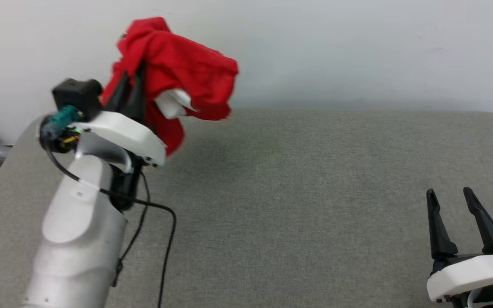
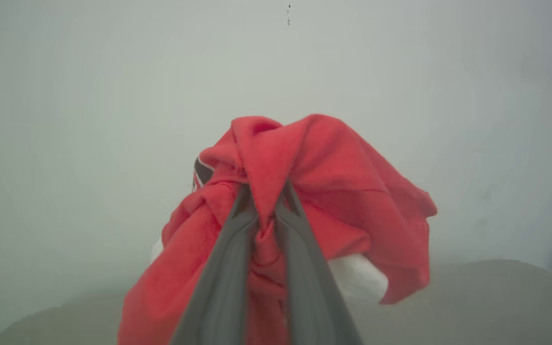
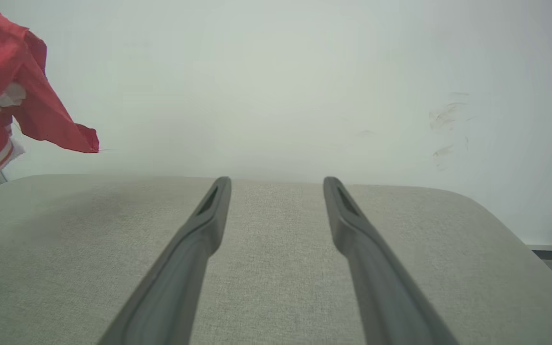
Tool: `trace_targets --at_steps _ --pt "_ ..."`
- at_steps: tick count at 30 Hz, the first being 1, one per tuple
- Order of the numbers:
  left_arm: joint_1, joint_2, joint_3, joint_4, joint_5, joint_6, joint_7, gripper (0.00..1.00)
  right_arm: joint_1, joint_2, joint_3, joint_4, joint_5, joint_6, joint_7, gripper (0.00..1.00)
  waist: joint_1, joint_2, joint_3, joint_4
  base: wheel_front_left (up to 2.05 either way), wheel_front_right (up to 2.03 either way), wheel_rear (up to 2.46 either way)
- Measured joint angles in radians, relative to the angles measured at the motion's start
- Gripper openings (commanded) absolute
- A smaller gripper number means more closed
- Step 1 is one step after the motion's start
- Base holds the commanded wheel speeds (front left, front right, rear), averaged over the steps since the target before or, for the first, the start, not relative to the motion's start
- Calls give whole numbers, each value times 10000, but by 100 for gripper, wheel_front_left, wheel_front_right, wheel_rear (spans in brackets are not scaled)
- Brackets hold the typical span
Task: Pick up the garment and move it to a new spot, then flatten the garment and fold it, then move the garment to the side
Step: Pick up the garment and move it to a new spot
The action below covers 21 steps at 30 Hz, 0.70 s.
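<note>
The left hand (image 1: 131, 85), clamped on the bunched garment (image 1: 186, 64), holds it aloft over the desk's (image 1: 293, 192) far left corner. Best carry it toward the middle and lower it gently. The right hand (image 1: 449, 193), fingers apart, sits near the right edge.

surface: grey woven-fabric table (image 1: 298, 205) | corners: rounded | far edge: beside pale wall (image 1: 357, 42)

Garment (image 1: 186, 64) at 11 o'clock: soft matt red knit cloth. Surface (image 1: 293, 192) is grey woven fabric, coarse, matt. Fingers (image 3: 197, 249) look like dark matt plastic, smooth.
</note>
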Motion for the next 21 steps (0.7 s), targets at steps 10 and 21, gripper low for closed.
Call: trace_targets --at_steps 10,21 --pt "2318 -1595 -1812 -2174 -242 -98 395 0 42 0 100 -21 146 0 40 100 0 0 194 -801 0 0 0" --pt "4475 -1572 -3595 -2343 128 -157 301 0 -226 0 125 -67 244 0 -104 100 3 0 1423 -1239 0 0 0"
